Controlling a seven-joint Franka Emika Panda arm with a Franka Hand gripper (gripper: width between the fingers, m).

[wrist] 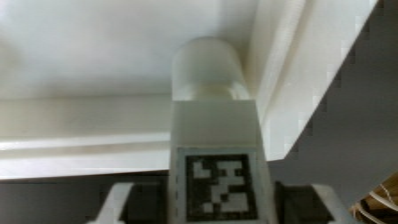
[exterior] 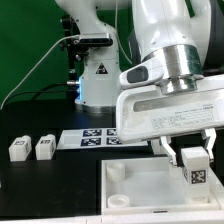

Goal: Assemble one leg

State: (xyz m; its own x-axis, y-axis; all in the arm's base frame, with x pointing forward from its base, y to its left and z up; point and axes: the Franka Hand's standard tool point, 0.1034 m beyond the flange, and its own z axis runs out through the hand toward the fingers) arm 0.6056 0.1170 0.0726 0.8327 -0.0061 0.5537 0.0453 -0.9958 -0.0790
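Note:
My gripper is shut on a white leg with a black-and-white tag on its face, held upright over the right edge of the large white square panel. In the wrist view the leg stands between my fingers, its rounded tip close to the panel's corner; whether it touches is hidden. Two more legs lie on the black table at the exterior view's left.
The marker board lies on the table behind the panel. The robot base stands at the back with cables against the green backdrop. The panel has round corner sockets.

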